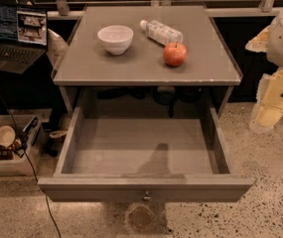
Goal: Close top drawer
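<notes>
The top drawer (146, 186) of a grey cabinet stands pulled far out toward me. Its flat grey front has a small round metal knob (146, 198) at the centre. The shallow grey box inside (141, 148) is empty. My arm comes in at the right edge, white above and pale yellow below. My gripper (266, 117) hangs to the right of the drawer, beside its right side wall and above the floor. It touches nothing and holds nothing that shows.
On the cabinet top (106, 66) stand a white bowl (115, 38), a lying plastic bottle (161, 32) and a red apple (175, 53). An open laptop (17, 36) sits at the left. A bin of clutter (7, 145) and a cable (41, 187) lie on the floor at the left.
</notes>
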You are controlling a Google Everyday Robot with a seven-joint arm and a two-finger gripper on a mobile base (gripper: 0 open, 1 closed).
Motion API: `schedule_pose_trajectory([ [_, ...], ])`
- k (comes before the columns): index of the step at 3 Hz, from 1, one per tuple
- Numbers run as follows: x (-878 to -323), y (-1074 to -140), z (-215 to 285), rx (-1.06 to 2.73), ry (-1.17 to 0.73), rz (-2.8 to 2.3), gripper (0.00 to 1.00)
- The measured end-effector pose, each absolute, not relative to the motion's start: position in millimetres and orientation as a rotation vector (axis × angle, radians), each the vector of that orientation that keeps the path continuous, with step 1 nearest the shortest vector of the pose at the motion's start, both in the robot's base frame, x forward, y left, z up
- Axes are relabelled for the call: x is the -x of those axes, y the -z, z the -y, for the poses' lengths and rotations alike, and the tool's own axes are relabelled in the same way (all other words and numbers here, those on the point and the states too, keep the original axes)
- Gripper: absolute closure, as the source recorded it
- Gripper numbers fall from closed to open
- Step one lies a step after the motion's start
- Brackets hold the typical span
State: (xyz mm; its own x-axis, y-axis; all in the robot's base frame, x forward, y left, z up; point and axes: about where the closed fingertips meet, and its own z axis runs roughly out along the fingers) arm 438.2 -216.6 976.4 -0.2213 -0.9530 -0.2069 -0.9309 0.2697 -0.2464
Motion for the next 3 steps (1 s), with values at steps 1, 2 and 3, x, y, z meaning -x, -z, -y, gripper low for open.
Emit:
schedule_pose_trajectory([
  [1,-438,-976,217,1.724,0.099,-2.231,0.00],
  [2,-429,-964,209,1.651,0.031,-2.210,0.00],
  [3,-403,-927,201,1.456,-0.121,-2.213,0.00],
])
